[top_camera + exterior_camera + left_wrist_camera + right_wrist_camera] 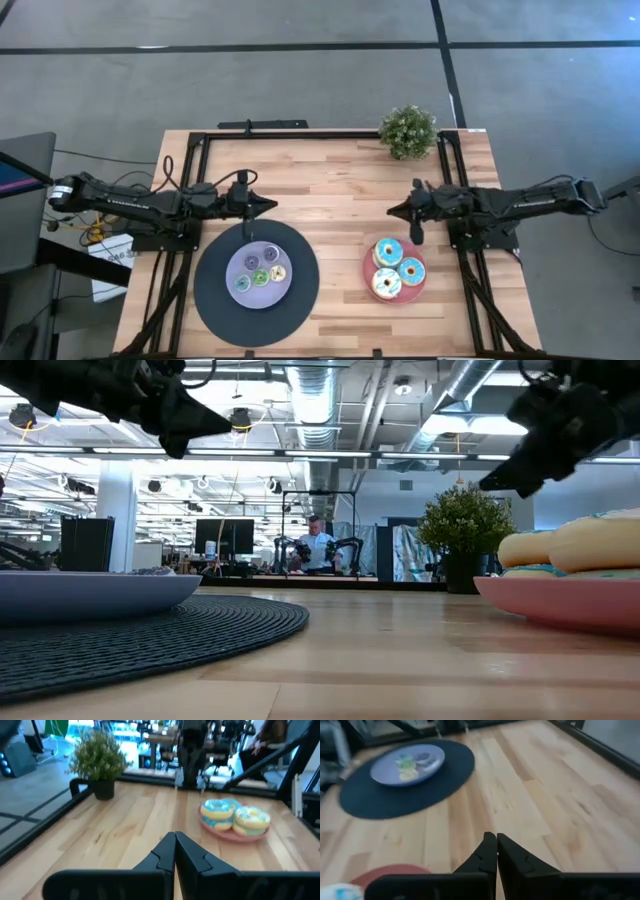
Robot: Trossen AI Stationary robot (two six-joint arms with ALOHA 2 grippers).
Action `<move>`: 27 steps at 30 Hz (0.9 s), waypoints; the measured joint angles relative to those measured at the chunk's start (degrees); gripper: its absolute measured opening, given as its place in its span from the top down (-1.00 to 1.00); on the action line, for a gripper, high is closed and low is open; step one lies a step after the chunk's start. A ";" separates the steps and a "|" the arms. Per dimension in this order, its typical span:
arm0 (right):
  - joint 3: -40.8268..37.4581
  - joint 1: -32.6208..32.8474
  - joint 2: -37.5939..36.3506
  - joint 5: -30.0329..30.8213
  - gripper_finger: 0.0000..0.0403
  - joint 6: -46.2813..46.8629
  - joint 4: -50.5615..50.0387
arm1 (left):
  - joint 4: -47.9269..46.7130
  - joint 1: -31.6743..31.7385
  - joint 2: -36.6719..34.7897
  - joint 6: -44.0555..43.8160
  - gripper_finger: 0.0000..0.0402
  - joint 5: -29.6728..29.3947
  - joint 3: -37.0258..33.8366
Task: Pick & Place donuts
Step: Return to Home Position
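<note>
More than three larger donuts point(398, 269), iced blue and white with sprinkles, lie on a pink plate point(370, 268) toward the table's right; the left wrist view shows them too point(235, 816). Several coin-sized donuts point(261, 272) sit on a lavender plate point(238, 260) that rests on a big black disc point(215, 290) toward the left. My left gripper point(270, 206) hangs shut above the table just beyond the disc's far edge. My right gripper point(392, 212) hangs shut above the table, beyond the pink plate. Neither holds anything.
A small potted plant point(408, 131) stands at the table's far edge, right of centre. Bare wooden tabletop point(330, 200) lies between the two grippers. Black frame rails point(300, 134) run along the far and side edges. A person point(318, 545) sits far off in the room.
</note>
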 joint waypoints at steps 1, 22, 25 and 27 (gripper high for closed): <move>-1.05 -0.42 -2.23 -1.00 0.99 0.87 -0.02 | 0.33 -0.03 -0.30 -0.24 1.00 0.00 -0.01; -13.57 -0.28 -34.70 -5.87 1.00 -1.39 0.61 | 0.05 0.00 -1.08 -0.71 1.00 -1.11 0.06; -15.41 -0.23 -34.33 -11.76 1.00 -1.57 6.34 | -0.09 0.00 -1.06 -0.91 1.00 -1.09 0.06; -15.69 -0.19 -34.70 -13.15 1.00 -2.26 7.49 | -0.15 0.00 -1.08 -0.91 1.00 -1.09 0.06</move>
